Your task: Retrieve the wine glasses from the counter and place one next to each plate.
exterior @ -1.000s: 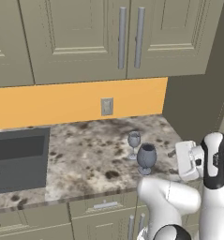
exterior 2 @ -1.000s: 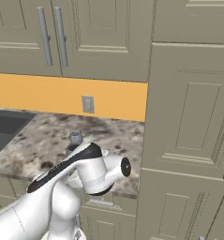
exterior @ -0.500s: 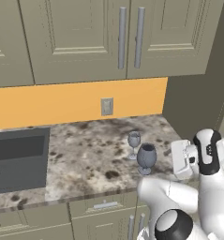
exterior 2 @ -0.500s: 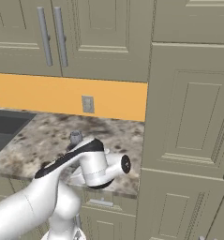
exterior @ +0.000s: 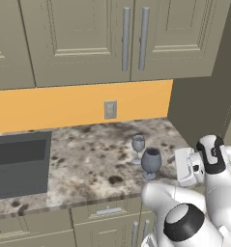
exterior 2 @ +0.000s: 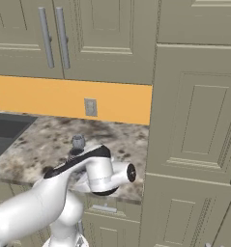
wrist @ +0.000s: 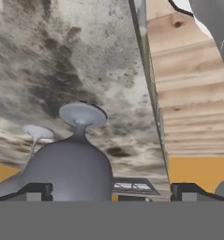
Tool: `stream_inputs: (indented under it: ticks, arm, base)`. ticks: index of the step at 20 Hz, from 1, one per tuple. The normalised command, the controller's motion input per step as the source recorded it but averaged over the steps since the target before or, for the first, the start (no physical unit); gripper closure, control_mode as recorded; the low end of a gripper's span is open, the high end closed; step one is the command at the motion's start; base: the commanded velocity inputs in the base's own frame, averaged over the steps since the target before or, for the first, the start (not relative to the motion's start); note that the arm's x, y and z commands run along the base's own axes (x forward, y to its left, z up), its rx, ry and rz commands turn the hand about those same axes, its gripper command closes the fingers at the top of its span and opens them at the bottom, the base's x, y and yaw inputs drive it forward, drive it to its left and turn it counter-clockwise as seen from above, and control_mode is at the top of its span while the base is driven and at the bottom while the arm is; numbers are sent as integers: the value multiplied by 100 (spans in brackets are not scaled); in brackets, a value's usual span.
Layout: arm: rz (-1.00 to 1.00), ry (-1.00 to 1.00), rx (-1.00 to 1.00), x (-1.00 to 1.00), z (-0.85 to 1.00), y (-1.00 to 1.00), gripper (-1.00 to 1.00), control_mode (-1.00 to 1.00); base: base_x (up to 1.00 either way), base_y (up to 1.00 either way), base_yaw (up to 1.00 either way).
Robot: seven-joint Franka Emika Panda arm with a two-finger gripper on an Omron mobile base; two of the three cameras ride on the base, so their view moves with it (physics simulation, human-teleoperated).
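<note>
While my base stands square to the counter (exterior: 88,159), the speckled stone runs from the sink (exterior: 18,161) on the left to the tall cabinet side on the right, with its front edge just above the drawer fronts. Bare stone lies open between the sink and the glasses; behind them the orange backsplash (exterior: 64,106) with its wall socket (exterior: 109,109) closes the rear. Upper cabinets (exterior: 112,38) hang over the worktop.

Compared with a second ago, the cabinets, sink and glasses hold their places in both base views, so my base has not driven; my wrist has turned and my hand sits a little lower beside the right end of the counter.

The sink basin holds a pale round item at its left edge, too cut off to identify.

The dark goblet (exterior: 151,163) stands upright near the front edge, with the slimmer glass (exterior: 137,148) just behind and left of it, apart.

My claw (wrist: 111,190) is spread fully wide and grips nothing; in the hand view the goblet bowl (wrist: 69,171) lies close in front of my left tip.
</note>
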Motion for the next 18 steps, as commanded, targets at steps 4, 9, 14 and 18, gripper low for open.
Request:
stream_inputs:
  ticks: [4,9,14,18]
  arm:
    - [0,0,1,13,-26,2,-100,-100]
    - [0,0,0,33,-27,10,-100,-100]
    - [0,0,0,30,-17,0,-100,-100]
    - [0,0,1,18,-19,0,-100,-100]
  base:
    - [0,0,0]
    - [0,0,0]
    - [0,0,0]
    - [0,0,0]
